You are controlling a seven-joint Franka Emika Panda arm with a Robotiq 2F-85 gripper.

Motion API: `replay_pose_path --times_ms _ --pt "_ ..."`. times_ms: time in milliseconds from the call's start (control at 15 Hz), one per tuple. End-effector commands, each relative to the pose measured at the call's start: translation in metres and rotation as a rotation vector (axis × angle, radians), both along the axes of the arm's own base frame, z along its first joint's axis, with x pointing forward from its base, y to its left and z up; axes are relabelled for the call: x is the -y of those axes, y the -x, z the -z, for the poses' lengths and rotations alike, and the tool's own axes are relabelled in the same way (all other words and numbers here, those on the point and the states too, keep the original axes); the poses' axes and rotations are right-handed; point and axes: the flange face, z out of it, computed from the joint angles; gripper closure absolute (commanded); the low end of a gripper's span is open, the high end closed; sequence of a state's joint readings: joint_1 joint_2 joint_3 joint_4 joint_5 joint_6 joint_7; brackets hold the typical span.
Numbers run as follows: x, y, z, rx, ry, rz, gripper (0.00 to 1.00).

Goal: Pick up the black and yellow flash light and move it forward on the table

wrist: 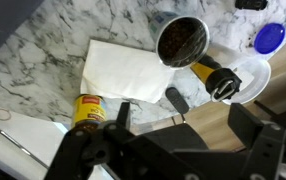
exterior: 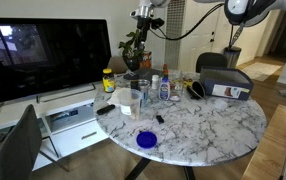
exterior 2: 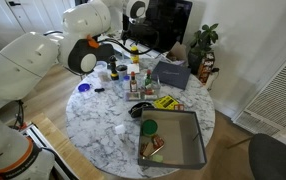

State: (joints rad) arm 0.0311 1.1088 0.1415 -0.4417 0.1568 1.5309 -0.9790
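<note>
Round and white with grey veins, the surface stands in a living room, beside a dark television on a low white stand, with a leafy plant behind it. A cluster of small bottles fills the middle of the top, a black box sits at the far side, and a jar with a yellow lid stands near the edge next to the television. A blue lid lies alone toward the near edge. In an exterior view a grey tray holds a few items, and a green lid lies among them.

The hand hangs high above the bottles, well clear of everything on the top. In the wrist view its dark fingers stand spread apart with nothing between them.

The black and yellow flashlight stands upright on the marble below the hand, near the edge of the top. It sits just beside a cup of dark bits. A yellow band runs around its body, and its black top end overlaps the rim of a white round dish in the wrist view. In both exterior views the flashlight is too small to make out with certainty.
</note>
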Motion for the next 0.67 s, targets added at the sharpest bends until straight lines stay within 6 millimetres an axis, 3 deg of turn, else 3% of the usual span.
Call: replay_pose_path --times_ms 0,267,333,600 --pt "0.019 -0.005 -0.008 0.015 0.086 0.177 0.0" --pt "0.044 -0.004 -0.014 -0.007 0.191 0.362 0.0" --pt "0.033 -0.006 -0.01 0.005 0.133 0.285 0.0" --pt "0.032 -0.006 -0.01 0.004 0.133 0.29 0.0"
